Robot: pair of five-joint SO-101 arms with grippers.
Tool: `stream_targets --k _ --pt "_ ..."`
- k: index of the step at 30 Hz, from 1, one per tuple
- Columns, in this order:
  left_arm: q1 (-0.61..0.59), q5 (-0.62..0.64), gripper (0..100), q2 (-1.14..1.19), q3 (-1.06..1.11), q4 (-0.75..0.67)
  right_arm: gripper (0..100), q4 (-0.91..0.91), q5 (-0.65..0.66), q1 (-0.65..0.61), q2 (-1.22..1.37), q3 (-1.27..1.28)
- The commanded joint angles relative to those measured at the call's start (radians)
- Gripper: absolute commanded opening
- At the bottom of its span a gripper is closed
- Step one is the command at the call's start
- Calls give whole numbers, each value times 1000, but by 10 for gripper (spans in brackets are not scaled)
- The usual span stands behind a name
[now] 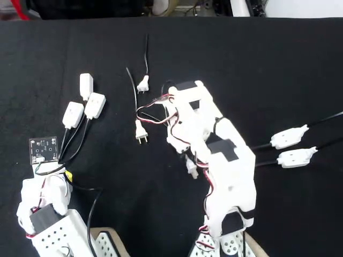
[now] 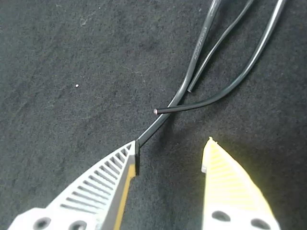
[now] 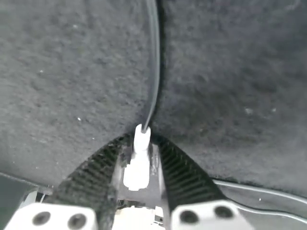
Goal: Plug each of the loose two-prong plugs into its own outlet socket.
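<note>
The right claw [image 3: 139, 143] is clamped on a small white two-prong plug [image 3: 136, 168], whose thin cord trails over the black cloth table [image 3: 230, 72]. The left claw [image 2: 171, 143] stands apart above thin black cables [image 2: 198, 50]. Two loose white plugs [image 1: 141, 131] lie between three white outlet sockets [image 1: 95, 105] and two white inline sockets [image 1: 289, 137].

Illegible print on black cable [image 2: 203, 34]

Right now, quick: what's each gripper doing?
Left gripper: open, holding nothing, above black cables.
Right gripper: closed on a white two-prong plug.
</note>
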Motion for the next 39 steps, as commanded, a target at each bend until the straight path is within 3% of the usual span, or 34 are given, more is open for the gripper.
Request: stream_targets --k 1,7,15,27,31,39 --pt "4 -8 224 -9 8 5 45 25 -3 17 24 -24" --pt "4 -8 224 -9 8 5 117 25 -5 18 30 -24" --pt "4 -8 224 -9 8 5 117 130 -3 23 30 -88" --pt "4 -8 224 -9 8 5 116 129 -5 23 36 -91" --pt "4 -8 224 -9 8 5 11 127 -3 23 36 -93" --pt "4 -8 224 -9 8 5 11 121 -8 23 28 -93"
